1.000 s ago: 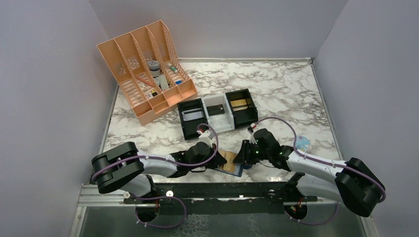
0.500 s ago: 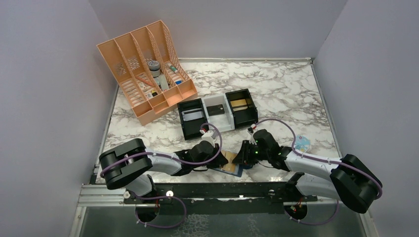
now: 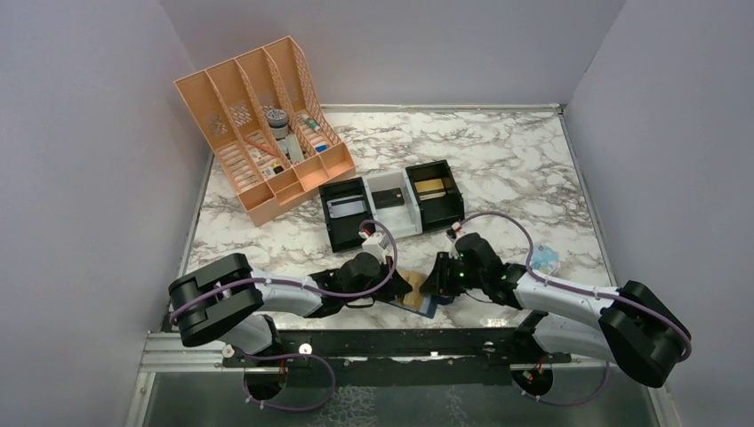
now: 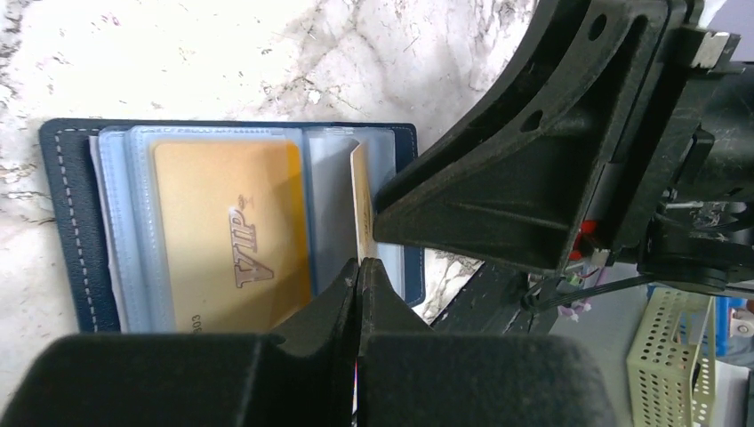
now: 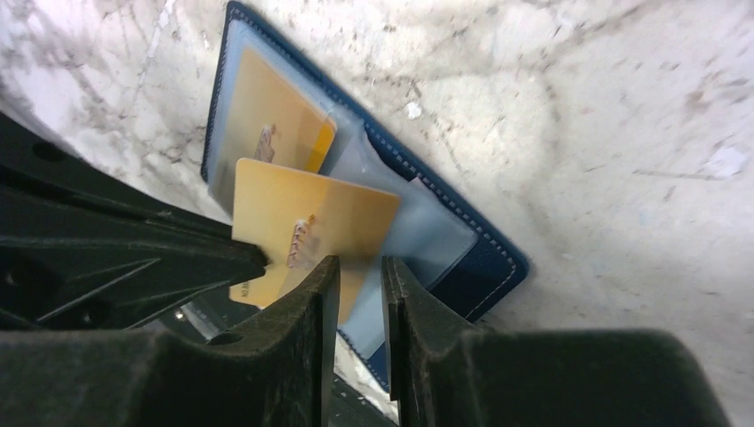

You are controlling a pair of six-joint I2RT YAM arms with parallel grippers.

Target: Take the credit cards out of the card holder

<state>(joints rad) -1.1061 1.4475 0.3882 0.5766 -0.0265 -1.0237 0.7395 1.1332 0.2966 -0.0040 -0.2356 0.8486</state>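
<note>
Marble table [image 3: 498, 151], blue card holder [image 4: 67, 222] open and flat near the front edge, between both grippers.
One gold card [image 4: 231, 231] tucked in a clear pocket; second gold card [image 5: 311, 222] sticking up, pinched by the tight-closed left gripper [image 4: 357, 267]. Right gripper [image 5: 360, 267] fingers slightly apart, maybe holding nothing.

A gold card [image 5: 302, 222] is jutting from the open navy card holder [image 5: 485, 262] on the tabletop [image 5: 578, 107], before the right gripper [image 5: 360, 264] with jaws slightly parted
</note>
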